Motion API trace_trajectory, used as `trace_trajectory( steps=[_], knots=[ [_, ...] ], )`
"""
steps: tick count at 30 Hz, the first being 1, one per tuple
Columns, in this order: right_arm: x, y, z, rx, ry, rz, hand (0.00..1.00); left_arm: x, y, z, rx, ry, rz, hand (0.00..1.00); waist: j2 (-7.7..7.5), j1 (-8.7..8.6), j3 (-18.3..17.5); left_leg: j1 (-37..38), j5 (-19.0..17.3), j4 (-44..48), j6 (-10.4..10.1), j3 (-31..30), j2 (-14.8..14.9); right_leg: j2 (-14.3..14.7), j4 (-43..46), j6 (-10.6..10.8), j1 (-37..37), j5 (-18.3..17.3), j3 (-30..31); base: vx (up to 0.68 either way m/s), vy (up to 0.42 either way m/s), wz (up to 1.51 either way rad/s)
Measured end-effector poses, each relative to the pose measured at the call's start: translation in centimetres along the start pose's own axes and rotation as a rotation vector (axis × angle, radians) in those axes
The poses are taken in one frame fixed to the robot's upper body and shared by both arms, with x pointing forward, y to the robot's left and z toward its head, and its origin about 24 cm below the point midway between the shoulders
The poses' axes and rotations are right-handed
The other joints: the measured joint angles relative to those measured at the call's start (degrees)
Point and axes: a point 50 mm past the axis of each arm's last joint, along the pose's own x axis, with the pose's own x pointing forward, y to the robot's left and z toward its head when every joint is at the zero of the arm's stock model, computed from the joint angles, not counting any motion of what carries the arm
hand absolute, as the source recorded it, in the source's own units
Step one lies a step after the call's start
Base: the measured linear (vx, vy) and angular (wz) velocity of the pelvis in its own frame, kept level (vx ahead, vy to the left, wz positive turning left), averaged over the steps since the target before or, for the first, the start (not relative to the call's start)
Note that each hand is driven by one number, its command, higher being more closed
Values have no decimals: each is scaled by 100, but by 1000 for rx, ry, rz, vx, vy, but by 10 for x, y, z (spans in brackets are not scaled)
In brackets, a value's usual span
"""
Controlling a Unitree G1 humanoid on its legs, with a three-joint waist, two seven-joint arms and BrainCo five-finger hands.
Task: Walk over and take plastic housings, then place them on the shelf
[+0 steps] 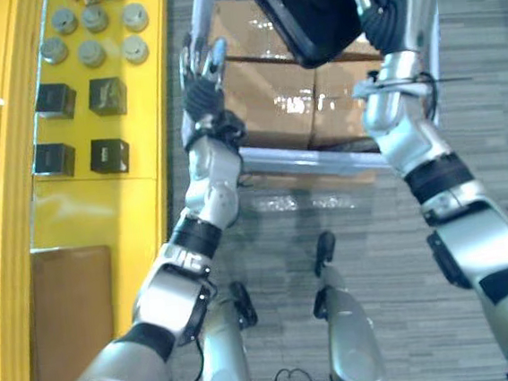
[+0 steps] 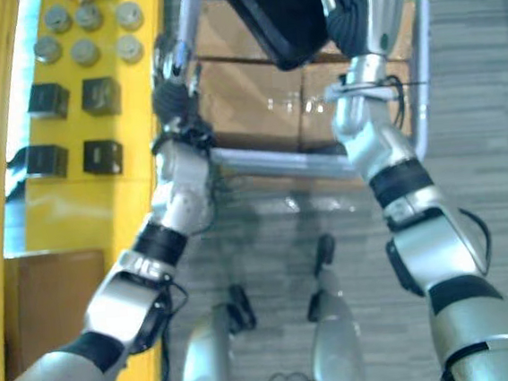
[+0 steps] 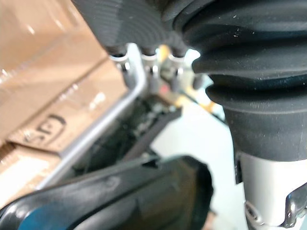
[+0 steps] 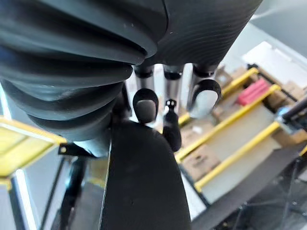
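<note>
We see one black plastic housing [image 1: 309, 10] held up at 12 o'clock in the head view, between the two hands and above the cart [image 1: 305, 160].

Right hand [image 1: 407, 5] at 1 o'clock: fingers straight and together, pointing up, the housing's right edge gripped between them and the thumb. Its wrist view shows the fingertips [image 4: 145, 103] reaching past the housing's edge, not curled round it.

Left hand [image 1: 200, 74] at 11 o'clock, near the housing's left side: fingers loosely extended, nothing pinched. In its wrist view the housing sits close beside the hand. There is no contact: the head view shows a gap between them.

The cart is a silver tube frame loaded with taped cardboard boxes [image 1: 272, 99], on grey carpet [image 1: 481, 115].

Yellow shelf [image 1: 1, 179] runs along 9 to 10 o'clock. It carries round metal discs [image 1: 92, 53] at the far end, with four black cubes [image 1: 105, 95] just nearer than them. The housing is well apart from the shelf.
</note>
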Motion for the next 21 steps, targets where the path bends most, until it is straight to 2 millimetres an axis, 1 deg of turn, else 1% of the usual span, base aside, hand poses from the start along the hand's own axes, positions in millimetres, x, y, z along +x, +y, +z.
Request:
trace_trajectory(
  steps=[5, 8, 12, 16, 17, 19, 21],
  knots=[
    [2, -1, 8, 21, -44, -9, 100, 0, -1, -1, 73, 3, 17, 0, -1, -2, 0, 7, -3, -10, -5, 2, 1, 2, -6, 1, 8, 1, -2, -73, 93, -1],
    [2, -1, 14, 44, -75, -10, 100, -1, -2, -7, 170, 45, 38, 0, -1, -2, 0, 37, -5, -17, -8, 19, 1, 3, -10, 3, 17, 3, 6, -75, 106, -2],
    [-3, 1, 20, 58, -102, -2, 100, -4, 0, -20, 232, 105, 49, 0, -4, -16, -2, 137, -11, -84, -17, 54, 2, 13, -47, 3, 101, 3, 33, -57, 100, -4],
    [-13, 6, 23, 83, -107, 14, 100, -6, 3, -24, 247, 124, 60, 0, -99, -27, -51, 181, -19, -89, -31, 91, 17, 34, -67, 3, 111, 3, 75, -54, 90, -5],
    [-17, 9, 22, 92, -102, 24, 100, -6, 2, -26, 253, 130, 51, 0, -147, -30, -77, 189, -22, -89, -36, 99, 25, 43, -68, 3, 112, 2, 85, -49, 69, -3],
    [-20, 11, 23, 101, -101, 32, 100, -7, 1, -28, 255, 135, 37, 0, -179, -40, -94, 192, -23, -87, -37, 100, 28, 46, -69, 3, 116, 2, 88, -70, 98, -1],
    [-22, 13, 25, 117, -110, 38, 100, -8, -1, -29, 245, 140, 29, 0, -181, -47, -95, 204, -24, -84, -39, 102, 28, 46, -69, 3, 128, 3, 94, -75, 103, 0]
  ],
)
